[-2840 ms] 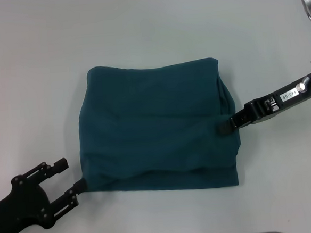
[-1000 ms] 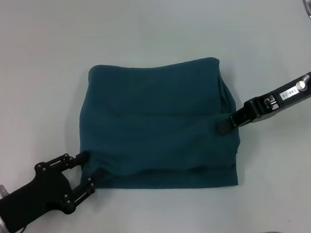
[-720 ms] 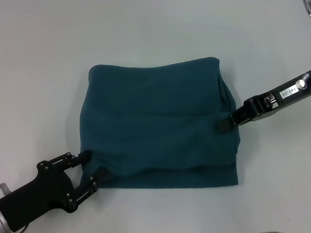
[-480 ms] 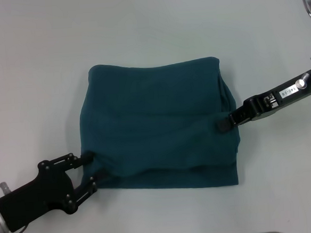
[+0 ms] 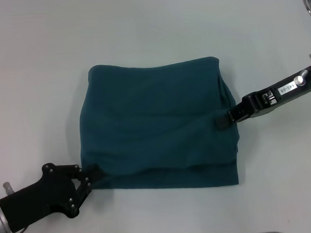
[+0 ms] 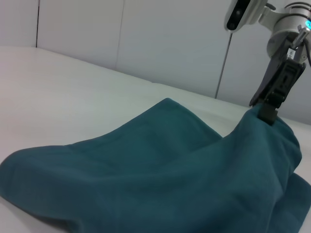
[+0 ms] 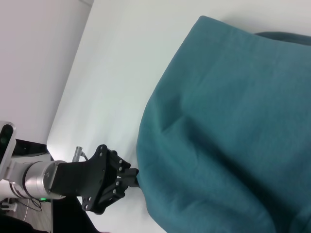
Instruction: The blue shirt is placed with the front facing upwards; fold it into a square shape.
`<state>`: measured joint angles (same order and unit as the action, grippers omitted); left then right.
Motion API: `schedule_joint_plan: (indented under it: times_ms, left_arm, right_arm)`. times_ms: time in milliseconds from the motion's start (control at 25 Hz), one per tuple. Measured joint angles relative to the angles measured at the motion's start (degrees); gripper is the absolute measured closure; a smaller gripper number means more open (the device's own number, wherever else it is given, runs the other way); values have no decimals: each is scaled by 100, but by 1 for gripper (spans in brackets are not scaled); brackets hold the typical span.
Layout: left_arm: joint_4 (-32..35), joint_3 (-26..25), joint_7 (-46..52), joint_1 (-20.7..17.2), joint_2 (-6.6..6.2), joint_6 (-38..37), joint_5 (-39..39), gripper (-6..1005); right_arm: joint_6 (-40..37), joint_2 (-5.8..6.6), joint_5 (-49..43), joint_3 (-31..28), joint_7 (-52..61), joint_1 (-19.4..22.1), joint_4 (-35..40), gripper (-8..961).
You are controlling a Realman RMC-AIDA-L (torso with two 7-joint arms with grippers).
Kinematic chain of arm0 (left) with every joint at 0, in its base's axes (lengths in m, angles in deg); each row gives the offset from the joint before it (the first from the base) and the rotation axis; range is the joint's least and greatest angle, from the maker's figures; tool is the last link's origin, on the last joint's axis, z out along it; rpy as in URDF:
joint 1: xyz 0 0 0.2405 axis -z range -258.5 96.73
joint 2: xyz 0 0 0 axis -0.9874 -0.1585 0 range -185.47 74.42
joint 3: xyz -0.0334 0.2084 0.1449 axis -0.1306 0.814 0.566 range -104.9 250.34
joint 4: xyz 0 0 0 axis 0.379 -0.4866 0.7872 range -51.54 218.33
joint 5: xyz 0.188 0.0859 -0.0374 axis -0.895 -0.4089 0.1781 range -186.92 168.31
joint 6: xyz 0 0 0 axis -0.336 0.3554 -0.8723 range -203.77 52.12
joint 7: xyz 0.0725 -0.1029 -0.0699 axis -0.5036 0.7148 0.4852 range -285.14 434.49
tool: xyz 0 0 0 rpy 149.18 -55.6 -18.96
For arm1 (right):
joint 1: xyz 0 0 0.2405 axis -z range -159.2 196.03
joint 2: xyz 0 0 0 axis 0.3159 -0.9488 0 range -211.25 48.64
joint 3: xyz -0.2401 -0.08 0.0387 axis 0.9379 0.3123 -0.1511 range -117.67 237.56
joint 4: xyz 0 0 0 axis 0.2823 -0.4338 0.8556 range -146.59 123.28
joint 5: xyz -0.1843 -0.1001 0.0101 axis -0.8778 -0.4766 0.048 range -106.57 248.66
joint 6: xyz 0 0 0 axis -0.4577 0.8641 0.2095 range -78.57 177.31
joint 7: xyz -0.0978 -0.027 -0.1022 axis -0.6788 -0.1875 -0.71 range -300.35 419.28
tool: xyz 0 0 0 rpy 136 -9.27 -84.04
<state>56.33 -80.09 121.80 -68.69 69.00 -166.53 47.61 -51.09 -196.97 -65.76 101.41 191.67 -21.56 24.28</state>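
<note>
- Head view shows the left claw (image 5: 88, 177) closing on the near left corner of the blue shirt (image 5: 156, 124), its fingers drawing together with cloth between them.
- On the opposite side, the right claw (image 5: 223, 122) is clamped on the shirt's right edge, about halfway along that side, with its dark tip pressed into the fabric.
- Between the two claws, the shirt lies on the pale desk (image 5: 149, 31) already folded into a rough rectangle, dark teal-blue, with soft wrinkles running across it and a doubled layer showing along the near edge.
- No lettering, collar or sleeves show on the upper face.
- Left wrist view looks low across the shirt (image 6: 160, 170) and shows what the head view does not: the cloth rises to a peak where the right claw (image 6: 266, 112) grips it, lifted off the desk there.
- Right wrist view looks across the shirt (image 7: 233, 121) to the left claw (image 7: 131, 175) at the far corner, fingers closing against the cloth's edge.
</note>
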Motion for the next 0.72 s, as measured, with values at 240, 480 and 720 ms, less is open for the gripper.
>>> schedule_joint_plan:
  times_ms: [240, 480, 720]
  left_arm:
    - [-20, -10, -41, 15, 2, 29, 6, 952]
    - [-115, -59, -137, -71, -32, -164, 134, 951]
    - [-298, -56, -142, -189, -34, -249, 149, 950]
  right_arm:
    - [7, 0, 5, 7, 4, -23, 9, 918]
    - [-92, 39, -157, 70, 6, -45, 19, 918]
    - [-211, 208, -473, 129, 115, -20, -10, 917]
